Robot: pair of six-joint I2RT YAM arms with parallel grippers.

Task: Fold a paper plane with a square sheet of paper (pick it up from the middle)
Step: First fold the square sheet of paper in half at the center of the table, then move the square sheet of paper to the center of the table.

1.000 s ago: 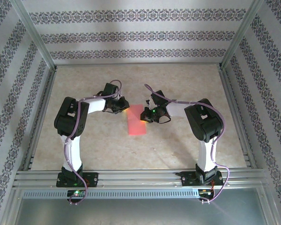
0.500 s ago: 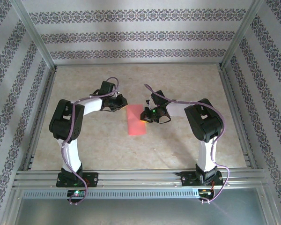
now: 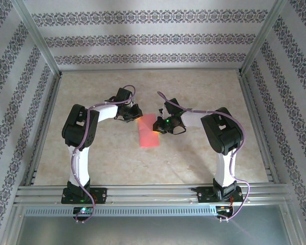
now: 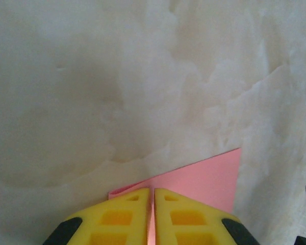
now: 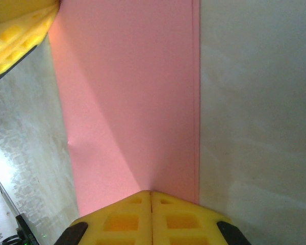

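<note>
On worktop point(image 3: 204, 92), lying flat | paper point(image 3: 148, 131): folded strip; judged light, limp, slippery, easily creased | left fingers point(image 4: 120, 217): together, tips at paper's far-left corner | right fingers point(image 5: 120, 219): together, tips on paper's right edge | hold: pinch a raised edge mid-length, lightly

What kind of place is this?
Probably a small robot test booth, not a home: an aluminium frame holds wallpaper-patterned panels around a marbled table, and the left arm and right arm are bolted to a metal rail at its near edge.
</note>
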